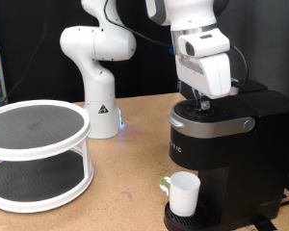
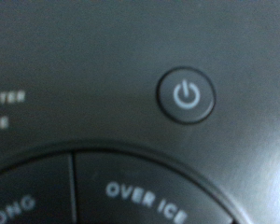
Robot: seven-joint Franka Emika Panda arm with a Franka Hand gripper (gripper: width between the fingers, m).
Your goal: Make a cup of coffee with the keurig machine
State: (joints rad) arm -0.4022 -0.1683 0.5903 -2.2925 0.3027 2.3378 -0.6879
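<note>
Exterior view has my gripper (image 1: 204, 99) pressed low over the top of the coffee machine (image 1: 222, 159), where its buttons sit; whether my fingers are open I cannot tell; the cup (image 1: 184, 193) already stands on the drip base, ready to catch; wrist view fills with the power button (image 2: 186, 95).

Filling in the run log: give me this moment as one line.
gripper: down on top of keurig machine, state hidden | wrist view: power button close | cup: on drip base under spout | lid: closed

exterior: front-on, mid-range | wrist: close above keurig machine (image 1: 226, 144) top | shared: its top
</note>
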